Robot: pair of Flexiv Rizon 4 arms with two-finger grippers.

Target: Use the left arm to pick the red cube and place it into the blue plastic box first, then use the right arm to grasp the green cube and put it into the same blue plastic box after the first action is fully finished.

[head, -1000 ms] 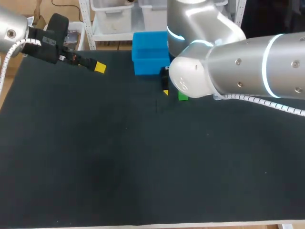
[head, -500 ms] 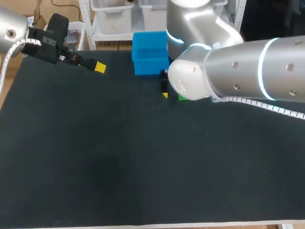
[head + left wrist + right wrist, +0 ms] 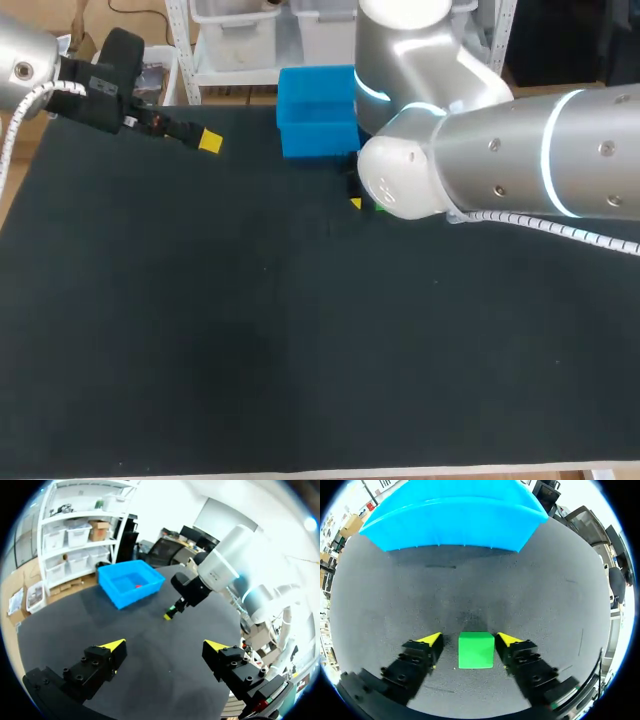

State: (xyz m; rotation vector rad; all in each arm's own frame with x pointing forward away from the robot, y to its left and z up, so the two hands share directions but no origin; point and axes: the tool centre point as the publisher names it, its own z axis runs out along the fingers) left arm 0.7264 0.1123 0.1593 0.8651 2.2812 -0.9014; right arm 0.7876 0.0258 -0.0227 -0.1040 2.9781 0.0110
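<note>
The green cube [image 3: 476, 650] rests on the black table between the fingers of my right gripper [image 3: 470, 640]. A narrow gap shows at one finger, so the gripper is open. In the head view only a sliver of the green cube [image 3: 381, 207] shows beside the right gripper [image 3: 366, 205], under my right arm. The blue plastic box [image 3: 315, 140] stands just behind them, and its wall [image 3: 455, 525] is straight ahead of the right fingers. The red cube [image 3: 137, 586] lies inside the blue box [image 3: 135, 596]. My left gripper [image 3: 165, 645] hangs open and empty over the table's far left, also seen from above [image 3: 205, 140].
The black table mat [image 3: 250, 330] spreads wide in front of the box and both arms. My right arm's big elbow [image 3: 480, 150] hides the table's far right part.
The right gripper's fingers have drawn in around the green cube, and the right arm has shifted slightly, hiding more of the cube in the head view. The left arm has kept still.
</note>
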